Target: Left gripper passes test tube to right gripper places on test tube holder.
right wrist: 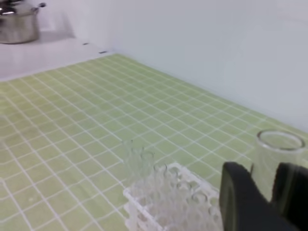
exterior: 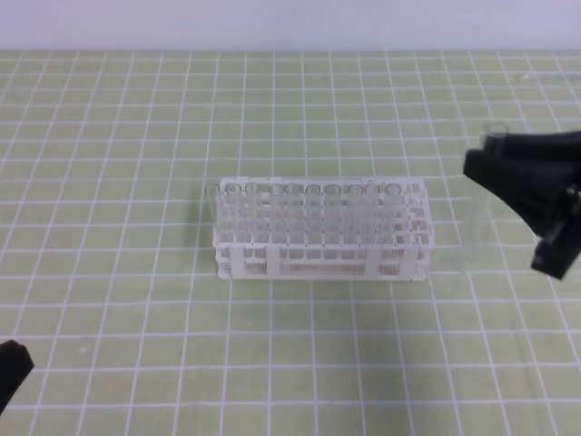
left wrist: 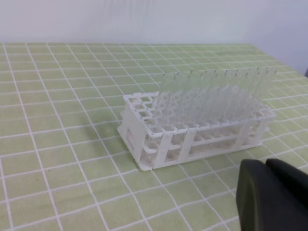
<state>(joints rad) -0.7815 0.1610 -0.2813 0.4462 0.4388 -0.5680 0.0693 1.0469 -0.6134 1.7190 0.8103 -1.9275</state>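
The white test tube holder [exterior: 322,232] stood in the middle of a green mat [exterior: 136,136] with white grid lines. A row of clear tubes [exterior: 309,213] stood upright in its front holes. The back holes looked bare.

The right gripper [exterior: 522,195] hung at the right edge of the high view, well to the right of the holder. It was black and blocky. It pinched the test tube [exterior: 479,204] near its top, and the tube hung straight down with its open mouth up. The lower end of the tube was well above the mat. In the right wrist view the tube's round rim [right wrist: 280,140] showed above two black fingers [right wrist: 240,197], which pressed on the tube's sides.

The left gripper [exterior: 11,371] was only a small black shape in the bottom left corner of the high view, far from the holder. In the left wrist view only a dark rounded part of it [left wrist: 272,197] showed at the bottom right. Nobody could tell from that if it was spread or pressed together.

A shiny metal pot [right wrist: 18,24] sat on a white top far behind the mat. No words or labels could be read anywhere.
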